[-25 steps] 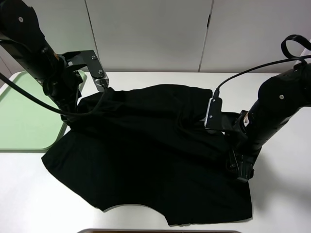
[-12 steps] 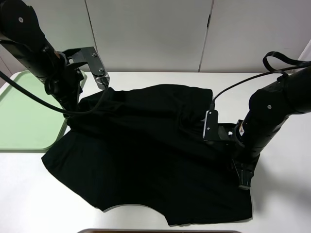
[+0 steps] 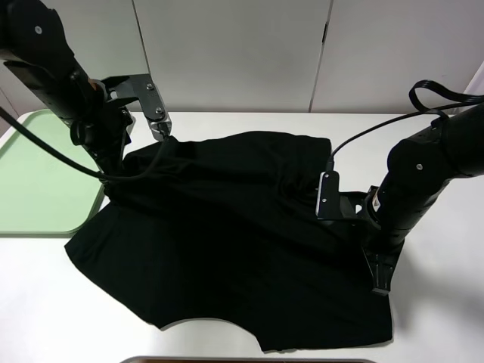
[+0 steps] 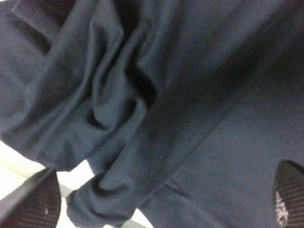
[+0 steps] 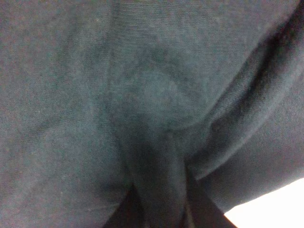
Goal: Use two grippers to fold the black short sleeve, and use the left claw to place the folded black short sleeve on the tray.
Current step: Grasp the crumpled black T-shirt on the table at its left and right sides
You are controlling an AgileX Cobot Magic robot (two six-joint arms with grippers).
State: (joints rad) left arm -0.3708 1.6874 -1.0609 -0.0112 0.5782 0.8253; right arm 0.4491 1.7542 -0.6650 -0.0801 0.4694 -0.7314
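Note:
The black short sleeve (image 3: 234,242) lies spread and wrinkled on the white table (image 3: 439,302). My left gripper (image 3: 112,162) hovers over the shirt's far left part, close to the tray. In the left wrist view it (image 4: 166,204) is open, its fingertips (image 4: 42,199) wide apart over bunched folds (image 4: 118,95). My right gripper (image 3: 380,276) is pressed down at the shirt's right edge. In the right wrist view the fabric (image 5: 142,95) fills the picture and its folds run into the dark closed jaws (image 5: 156,209). The light green tray (image 3: 38,189) sits at the left.
The tray's near corner (image 3: 87,215) touches the shirt's left edge. A black cable (image 3: 446,98) loops above the right arm. A dark object (image 3: 249,360) shows at the front table edge. White wall panels (image 3: 242,53) stand behind.
My right gripper has moved toward the table's front along the shirt's right edge and lowered onto the fabric. The left arm has shifted slightly. The shirt lies as before.

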